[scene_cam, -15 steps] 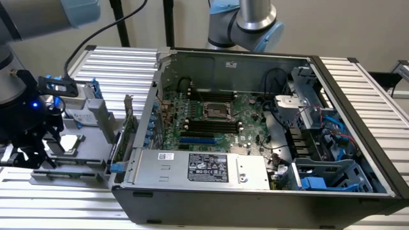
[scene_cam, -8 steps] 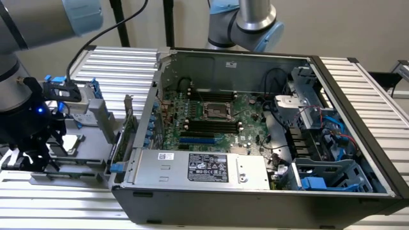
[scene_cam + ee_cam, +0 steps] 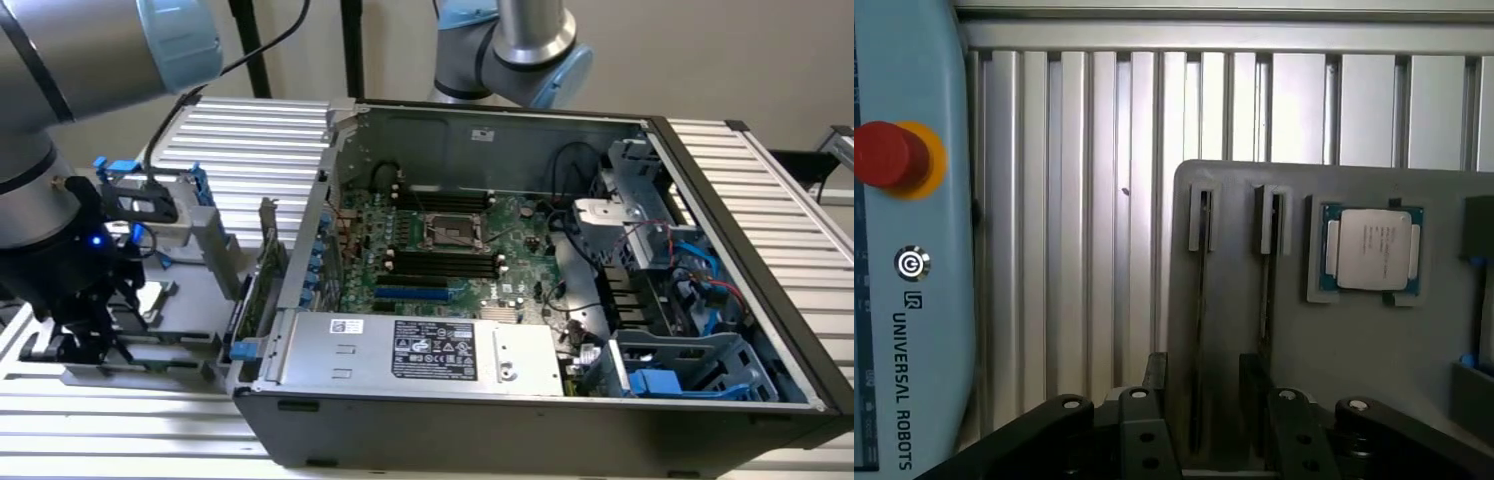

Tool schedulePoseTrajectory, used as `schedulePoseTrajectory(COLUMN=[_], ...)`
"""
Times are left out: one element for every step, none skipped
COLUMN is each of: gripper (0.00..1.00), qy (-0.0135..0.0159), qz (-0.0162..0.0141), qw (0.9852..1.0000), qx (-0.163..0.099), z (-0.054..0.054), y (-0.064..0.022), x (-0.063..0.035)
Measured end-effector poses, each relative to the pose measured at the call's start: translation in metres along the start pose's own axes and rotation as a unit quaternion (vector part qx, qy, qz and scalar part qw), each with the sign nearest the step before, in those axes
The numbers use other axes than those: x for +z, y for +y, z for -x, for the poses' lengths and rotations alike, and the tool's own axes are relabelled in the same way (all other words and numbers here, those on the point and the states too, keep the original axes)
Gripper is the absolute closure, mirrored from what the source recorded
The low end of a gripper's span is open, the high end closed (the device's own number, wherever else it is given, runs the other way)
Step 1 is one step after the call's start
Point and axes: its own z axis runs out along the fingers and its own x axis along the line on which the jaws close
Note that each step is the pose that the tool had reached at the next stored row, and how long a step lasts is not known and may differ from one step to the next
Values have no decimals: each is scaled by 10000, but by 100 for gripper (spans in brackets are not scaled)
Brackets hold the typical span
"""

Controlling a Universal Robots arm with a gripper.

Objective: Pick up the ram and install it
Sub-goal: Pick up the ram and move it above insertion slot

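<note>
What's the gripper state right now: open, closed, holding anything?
Gripper: open, holding nothing; its fingers sit on either side of a narrow slot in the grey holder.

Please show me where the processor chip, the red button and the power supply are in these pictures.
processor chip [image 3: 1369,250], wrist view, middle of its silver lid.
red button [image 3: 887,155], wrist view, middle of its red cap.
power supply [image 3: 434,352], exterior view, the black label on its top.

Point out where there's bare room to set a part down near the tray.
Bare ribbed table lies between the teach pendant and the gray tray; the tray's flat next to the processor is free too. The open computer case is crowded inside.
</note>
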Motion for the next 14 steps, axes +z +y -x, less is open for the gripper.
schedulePoseTrajectory(gripper=[58,58,58,58,58,58,58,58,58,58,58,58,58,58], qy=[0,0,0,0,0,0,0,1,0,0,0,0,0,0], qz=[0,-1,0,0,-1,0,0,0,0,-1,0,0,0,0], qw=[10000,10000,10000,10000,10000,10000,10000,10000,10000,10000,10000,10000,10000,10000], qx=[-4,-6,-7,-7,-8,-8,-8,-8,-8,-8,-8,-9,-9,-10], z=[2,4,4,5,5,5,6,6,6,6,6,7,7,7], y=[0,-1,-1,-2,-2,-3,-3,-4,-4,-5,-5,-6,-6,-6], x=[18,37,54,73,91,109,127,146,164,183,200,218,236,254])
